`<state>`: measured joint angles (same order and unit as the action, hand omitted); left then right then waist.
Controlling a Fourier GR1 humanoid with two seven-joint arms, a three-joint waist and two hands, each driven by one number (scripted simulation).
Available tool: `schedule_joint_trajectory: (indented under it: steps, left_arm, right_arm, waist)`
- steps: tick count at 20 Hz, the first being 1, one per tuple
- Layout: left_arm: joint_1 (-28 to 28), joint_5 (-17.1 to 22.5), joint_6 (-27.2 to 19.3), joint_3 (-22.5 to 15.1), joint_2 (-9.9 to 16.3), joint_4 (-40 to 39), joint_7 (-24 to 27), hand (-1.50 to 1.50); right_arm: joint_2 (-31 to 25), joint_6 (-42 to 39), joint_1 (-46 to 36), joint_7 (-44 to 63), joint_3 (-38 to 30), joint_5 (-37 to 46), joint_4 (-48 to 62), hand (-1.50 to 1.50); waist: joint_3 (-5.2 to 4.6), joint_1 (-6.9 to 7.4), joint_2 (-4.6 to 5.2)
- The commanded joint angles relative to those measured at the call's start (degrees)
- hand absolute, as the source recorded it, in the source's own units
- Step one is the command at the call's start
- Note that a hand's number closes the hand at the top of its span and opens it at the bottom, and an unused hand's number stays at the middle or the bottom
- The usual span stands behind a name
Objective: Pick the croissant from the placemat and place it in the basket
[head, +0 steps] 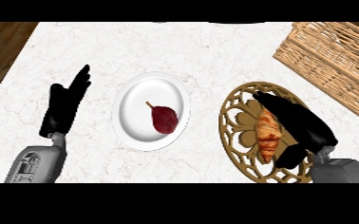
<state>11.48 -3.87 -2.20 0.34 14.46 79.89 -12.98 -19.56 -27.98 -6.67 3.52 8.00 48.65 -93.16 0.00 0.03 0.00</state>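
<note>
The right hand [298, 123] lies over the croissant [268, 132] on the placemat [238, 123], fingers straight, thumb low beside it, not gripping. The basket [326, 57] sits at one o'clock. The left hand [64, 105] rests open at nine o'clock. A plate [133, 109] holds a red pear [164, 118].

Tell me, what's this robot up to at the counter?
Its right hand lies beside a croissant on a round gold placemat, fingers straight, not yet gripping. The basket waits at the far right. The left hand rests open beside a white plate with a dark red fruit.
</note>
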Motion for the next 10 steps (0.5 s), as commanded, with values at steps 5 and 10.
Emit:
schedule_joint_trajectory:
  steps: [5,10]
  left_arm:
    - [4.0,-2.1,0.8,2.1,-1.4,-3.3,-0.1,0.00]
    - [0.8,-2.7,1.7,2.0,-2.8,-0.7,0.4,0.00]
  right_arm:
    - [3.7,-1.1,-2.0,1.0,-0.7,2.2,3.2,-1.50]
    - [3.3,1.7,-2.2,-3.8,-2.1,4.0,7.9,-1.50]
  waist:
    - [0.00,-0.13,0.02]
    - [0.00,-0.01,0.00]
